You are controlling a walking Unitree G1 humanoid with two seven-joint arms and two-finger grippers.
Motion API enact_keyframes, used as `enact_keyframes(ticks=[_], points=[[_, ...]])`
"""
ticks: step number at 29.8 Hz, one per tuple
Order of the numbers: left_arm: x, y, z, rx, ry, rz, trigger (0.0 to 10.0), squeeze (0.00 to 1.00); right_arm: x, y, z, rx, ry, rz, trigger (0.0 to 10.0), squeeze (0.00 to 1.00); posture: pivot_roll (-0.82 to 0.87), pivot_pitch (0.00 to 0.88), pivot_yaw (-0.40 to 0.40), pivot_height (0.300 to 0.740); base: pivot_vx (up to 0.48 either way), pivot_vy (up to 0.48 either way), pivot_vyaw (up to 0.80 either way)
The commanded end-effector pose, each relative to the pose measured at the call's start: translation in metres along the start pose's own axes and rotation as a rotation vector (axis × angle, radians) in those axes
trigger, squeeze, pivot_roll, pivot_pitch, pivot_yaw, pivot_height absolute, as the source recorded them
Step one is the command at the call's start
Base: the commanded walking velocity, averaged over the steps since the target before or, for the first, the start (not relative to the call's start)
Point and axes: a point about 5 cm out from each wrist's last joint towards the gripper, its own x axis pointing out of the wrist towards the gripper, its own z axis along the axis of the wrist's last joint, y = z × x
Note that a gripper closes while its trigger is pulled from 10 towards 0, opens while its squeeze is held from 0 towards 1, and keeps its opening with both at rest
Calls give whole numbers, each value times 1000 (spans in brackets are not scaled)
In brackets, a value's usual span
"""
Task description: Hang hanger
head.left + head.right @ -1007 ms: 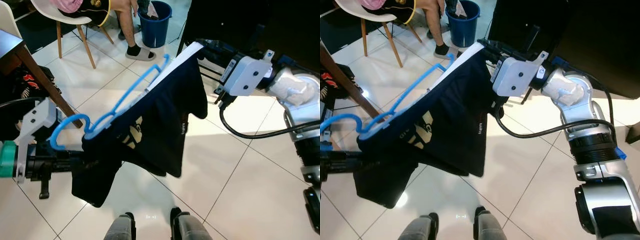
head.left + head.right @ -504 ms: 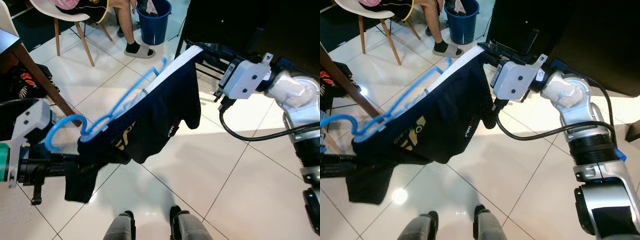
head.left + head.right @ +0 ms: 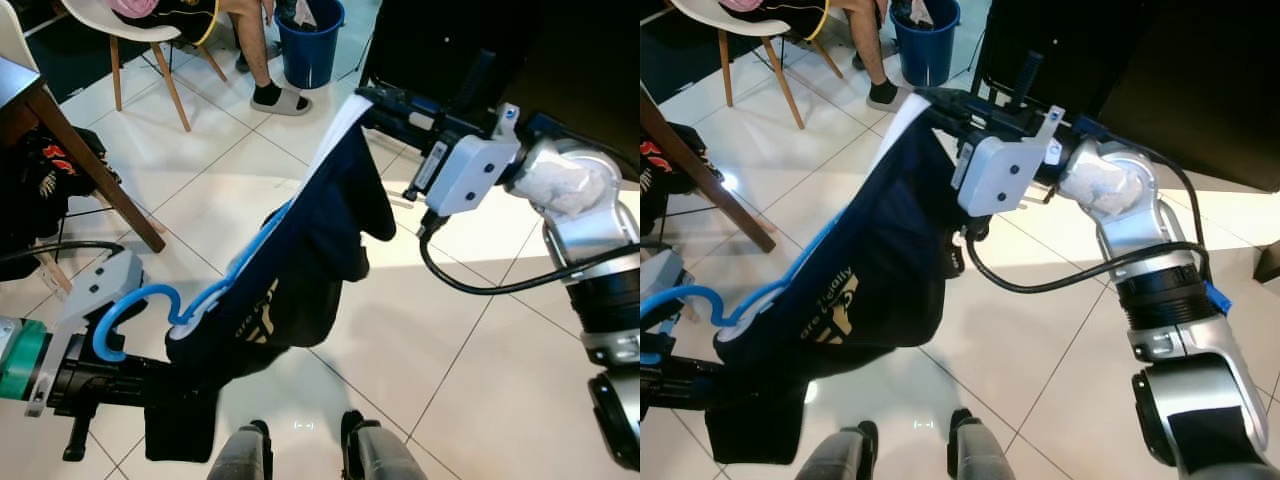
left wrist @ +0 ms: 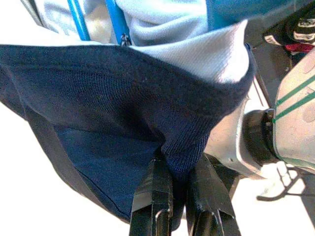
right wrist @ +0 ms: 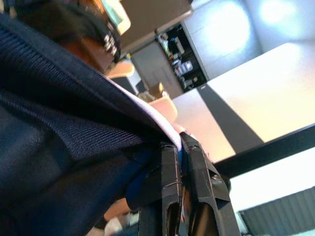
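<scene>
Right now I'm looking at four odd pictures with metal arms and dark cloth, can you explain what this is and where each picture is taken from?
This is a humanoid robot looking down at itself. Two pictures come from the stereo camera on its head; the other two come from cameras on its wrists, looking along the black fingers. Its left hand pinches one end of a navy shirt, and its right hand pinches the other end, raised higher. Partly inside the shirt's opening is a blue hanger, whose hook sticks out near the left hand. Below is a white tiled floor. Farther off stand a blue bucket and a chair with a seated person.
</scene>
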Motion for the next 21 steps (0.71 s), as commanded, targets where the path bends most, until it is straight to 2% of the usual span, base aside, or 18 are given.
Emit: enact_keyframes(ticks=[1, 4, 5, 6, 7, 8, 9, 10, 11, 12, 13, 14, 15, 16, 18, 19, 20, 21], points=[[8, -6, -9, -54, 36, -54, 10000, 0, 7, -18, 14, -29, -80, -70, 10000, 0, 50, 195, 69, 740, 0, 0, 0], [8, -6, -8, -54, 34, -58, 10000, 0, 12, -20, 19, -40, -111, -79, 10000, 0, 50, 195, 69, 740, 0, 0, 0], [8, -7, -9, -53, 39, -66, 10000, 0, 18, -11, 23, 4, -142, -17, 10000, 0, 49, 192, 72, 740, 0, 0, 0], [9, -9, -8, -38, 42, -90, 10000, 0, 23, 10, 24, 54, -157, 104, 10000, 0, 49, 192, 72, 740, 0, 0, 0], [9, -9, -8, -38, 42, -90, 10000, 0, 23, 10, 24, 54, -157, 104, 10000, 0, 49, 192, 72, 740, 0, 0, 0], [11, -10, -7, -28, 38, -103, 10000, 0, 25, 34, 24, 137, -157, 230, 10000, 0, 45, 191, 72, 740, 0, 0, 0], [11, -10, -7, -28, 38, -103, 10000, 0, 25, 34, 24, 137, -157, 230, 10000, 0, 45, 191, 72, 740, 0, 0, 0], [13, -12, -3, -6, 28, -122, 10000, 0, 24, 63, 23, 199, -153, 367, 10000, 0, 44, 190, 69, 740, 0, 0, 0], [13, -12, -3, -6, 28, -122, 10000, 0, 24, 63, 23, 199, -153, 367, 10000, 0, 44, 190, 69, 740, 0, 0, 0], [14, -13, 0, 9, 20, -134, 10000, 0, 21, 81, 23, 231, -148, 444, 10000, 0, 44, 190, 69, 740, 0, 0, 0], [16, -16, 6, 41, 6, -145, 10000, 0, 17, 107, 20, 283, -130, 534, 10000, 0, 45, 189, 64, 740, 0, 0, 0], [16, -16, 6, 41, 6, -145, 10000, 0, 17, 107, 20, 283, -130, 534, 10000, 0, 45, 189, 64, 740, 0, 0, 0], [17, -18, 15, 84, -18, -153, 10000, 0, 14, 133, 17, 343, -106, 601, 10000, 0, 49, 189, 64, 740, 0, 0, 0], [16, -20, 22, 116, -39, -152, 10000, 0, 11, 152, 16, 384, -89, 644, 10000, 0, 50, 189, 63, 740, 0, 0, 0], [16, -20, 22, 116, -39, -152, 10000, 0, 11, 152, 16, 384, -89, 644, 10000, 0, 50, 189, 63, 740, 0, 0, 0], [15, -22, 27, 136, -52, -151, 10000, 0, 9, 164, 15, 409, -79, 669, 10000, 0, 50, 189, 63, 740, 0, 0, 0], [15, -22, 27, 136, -52, -151, 10000, 0, 9, 164, 15, 409, -79, 669, 10000, 0, 50, 189, 63, 740, 0, 0, 0], [13, -22, 32, 150, -71, -151, 10000, 0, 8, 172, 11, 408, -55, 669, 10000, 0, 59, 187, 57, 740, 0, 0, 0]])
